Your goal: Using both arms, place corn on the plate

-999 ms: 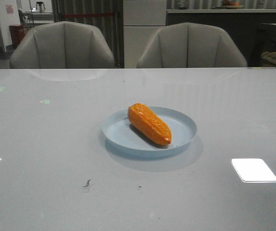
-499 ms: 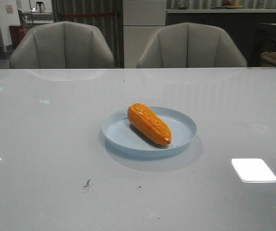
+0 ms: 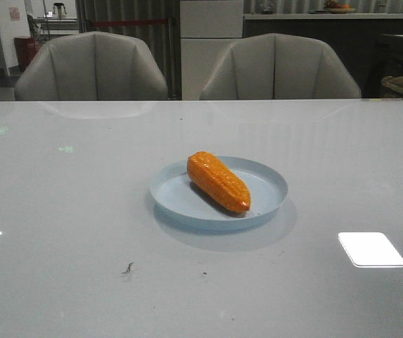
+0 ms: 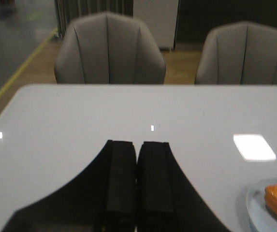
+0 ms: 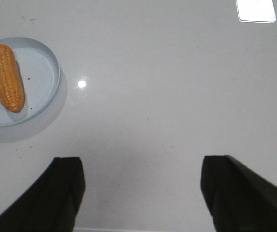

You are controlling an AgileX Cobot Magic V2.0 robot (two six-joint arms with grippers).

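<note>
Fingers on the left gripper [image 4: 138, 186] are pressed together, empty; the right gripper's [image 5: 140, 193] spread wide. Corn [image 3: 218, 182] lies on the plate [image 3: 268, 179].

Two grey padded armchairs [image 3: 91, 65] [image 3: 280, 67] are standing behind the glossy white table [image 3: 67, 211], which is reflecting ceiling light.

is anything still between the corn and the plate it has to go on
No, nothing visible. The corn already lies inside the pale blue plate, resting slantwise on its floor. Neither hand is near it: the left hand is shut and the right hand is open, both over bare table.
</note>
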